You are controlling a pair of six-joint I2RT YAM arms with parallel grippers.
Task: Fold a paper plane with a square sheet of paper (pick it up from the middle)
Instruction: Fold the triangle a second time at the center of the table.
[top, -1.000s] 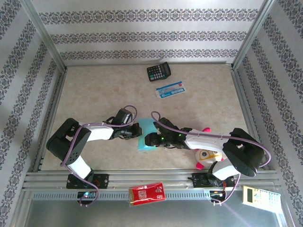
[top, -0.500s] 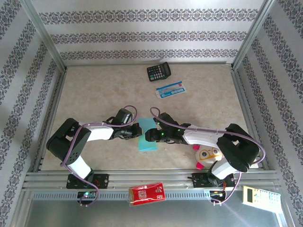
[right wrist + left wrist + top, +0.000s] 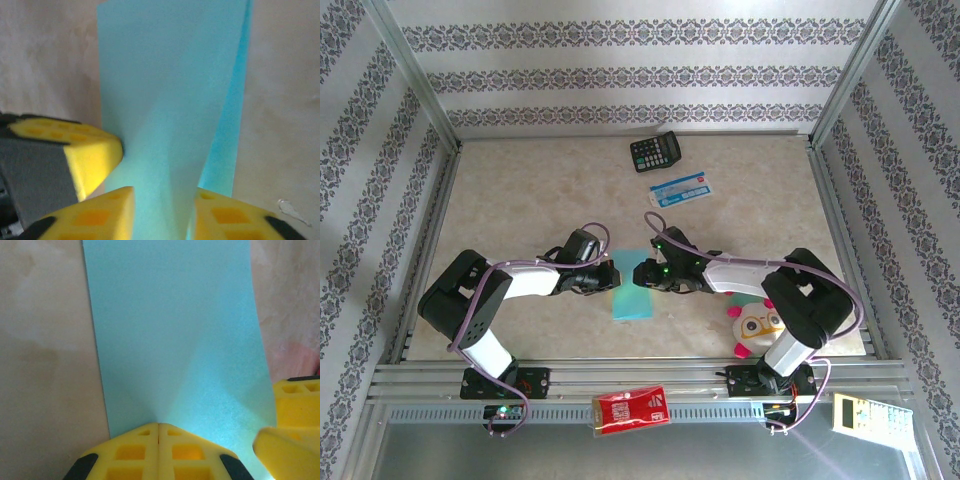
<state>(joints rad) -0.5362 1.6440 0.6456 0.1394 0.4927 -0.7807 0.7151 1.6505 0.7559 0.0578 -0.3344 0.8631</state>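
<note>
The square sheet of paper (image 3: 635, 296) is light turquoise and lies folded into a narrow strip at the table's near middle, between both arms. My left gripper (image 3: 611, 277) is shut on its left edge. In the left wrist view the yellow fingertips (image 3: 142, 440) meet at the paper (image 3: 175, 330), and light and shadow fan out from them. My right gripper (image 3: 639, 272) is at the strip's right side. Its jaws (image 3: 162, 212) stand apart, with a raised ridge of the paper (image 3: 165, 75) running between them. The left gripper's finger (image 3: 85, 150) touches the paper close by.
A black calculator (image 3: 655, 152) and a blue-and-white card (image 3: 681, 190) lie at the back. A plush toy (image 3: 758, 326) sits under the right arm. A red packet (image 3: 631, 410) and a pale calculator (image 3: 865, 413) rest on the front rail.
The right gripper has moved away from me along the paper's right edge and its jaws have narrowed. The paper now lies flatter. The left gripper has held still.
</note>
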